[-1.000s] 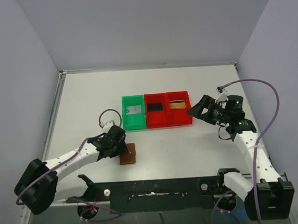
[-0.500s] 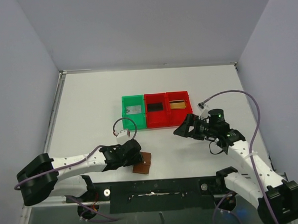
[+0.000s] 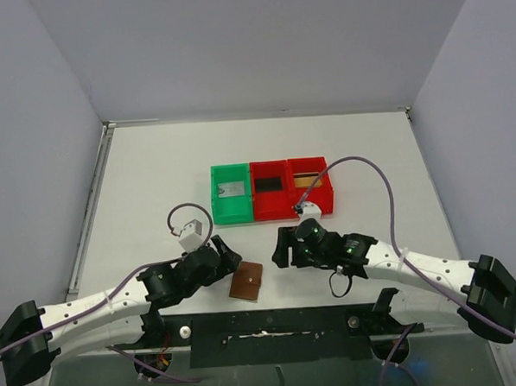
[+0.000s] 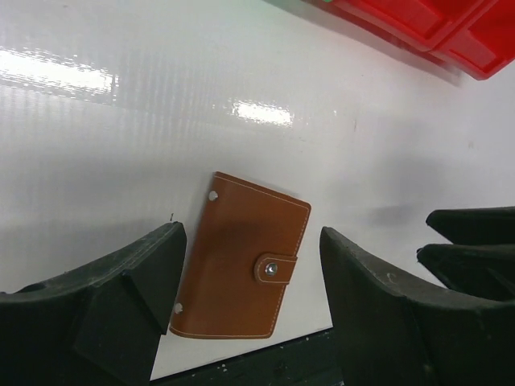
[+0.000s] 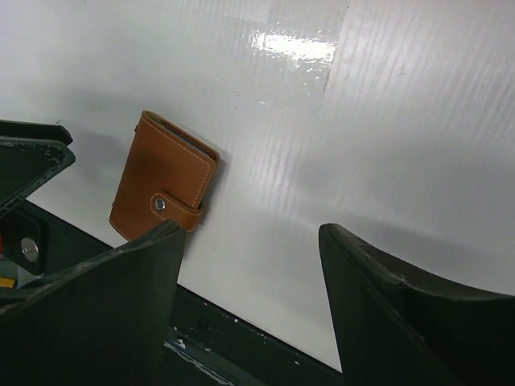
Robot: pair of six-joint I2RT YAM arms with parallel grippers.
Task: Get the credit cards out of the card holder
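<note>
The brown card holder [image 4: 245,269] lies flat and closed on the white table [image 3: 153,181] by the near edge, its snap tab folded over one side. A second ago it lay flat on the table at the left gripper's fingers. That gripper has since drawn back, and its fingers are now spread wide with the holder lying apart beyond them. The right gripper [image 3: 277,248] has swung down from beside the red bins [image 3: 292,210] to just right of the holder, its fingers likewise spread and empty. A gold card [image 3: 307,180] rests in the right-hand red bin and a pale one [image 3: 233,189] in the green bin [image 3: 217,195].
</note>
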